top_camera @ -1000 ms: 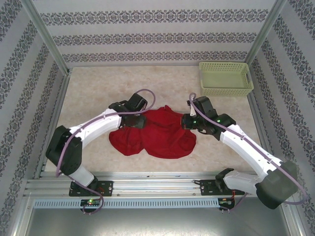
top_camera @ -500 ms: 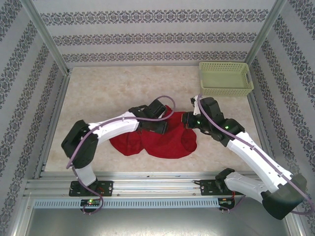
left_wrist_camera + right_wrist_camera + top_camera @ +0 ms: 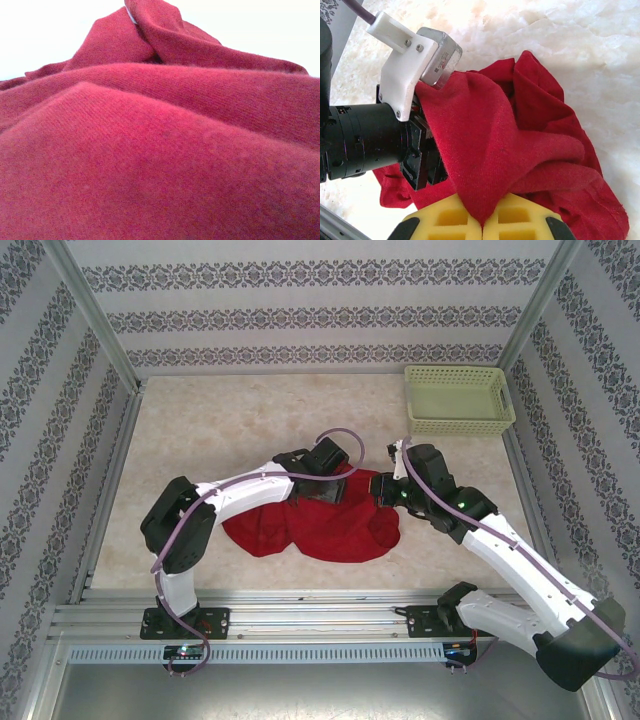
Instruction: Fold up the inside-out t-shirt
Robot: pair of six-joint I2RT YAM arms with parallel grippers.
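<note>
Two right pincer (image 3: 482, 224) pads (image 3: 440, 204) clamp the t-shirt (image 3: 485, 130).

The inside-out t-shirt (image 3: 485, 135) is draping over the left gripper (image 3: 424, 161) and covering its fingertips, so it is not coming through whether the jaws are standing apart or closing on cloth. From above, the gripper's own body is blocking that same spot. The left arm (image 3: 350, 145) is running off the left edge of the right wrist view. The bottom edge there is cutting the right gripper (image 3: 481, 225) down to the tops of its yellow pads (image 3: 445, 220), which are pinching a fold. At the left wrist camera the shirt is running off three edges, its nearest folds blurring. A pale patch (image 3: 131, 15) is peeking out by the top fold, perhaps a label, too small to tell.
</note>
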